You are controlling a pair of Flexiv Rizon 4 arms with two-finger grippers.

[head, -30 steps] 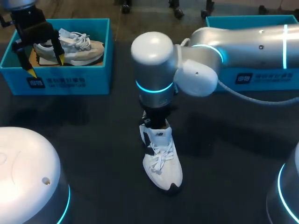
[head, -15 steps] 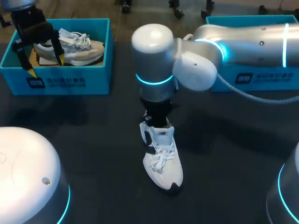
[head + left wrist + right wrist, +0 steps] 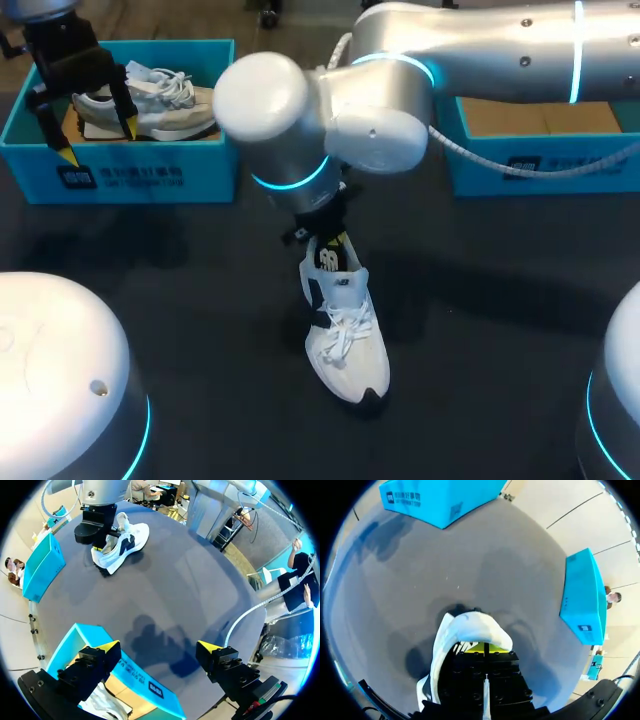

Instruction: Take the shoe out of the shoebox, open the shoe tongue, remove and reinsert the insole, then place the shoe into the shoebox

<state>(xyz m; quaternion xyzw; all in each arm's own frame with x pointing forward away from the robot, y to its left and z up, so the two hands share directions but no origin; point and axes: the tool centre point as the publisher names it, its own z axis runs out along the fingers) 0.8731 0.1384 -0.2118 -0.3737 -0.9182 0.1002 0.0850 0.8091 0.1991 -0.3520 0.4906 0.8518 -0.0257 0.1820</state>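
The right gripper (image 3: 333,246) sits mostly in view above the white shoe (image 3: 350,345), only its fingertips in the opening.

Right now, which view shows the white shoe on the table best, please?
Head view: the white shoe shows almost whole, laces included. The left wrist view has it far off; the right wrist view only a part.

Dark counter (image 3: 500,330) open both sides of white lace-up sneaker (image 3: 348,345). Silver right arm (image 3: 380,110) overhangs heel end. Teal cardboard shoebox (image 3: 120,175) far left, second teal shoebox (image 3: 530,165) far right.
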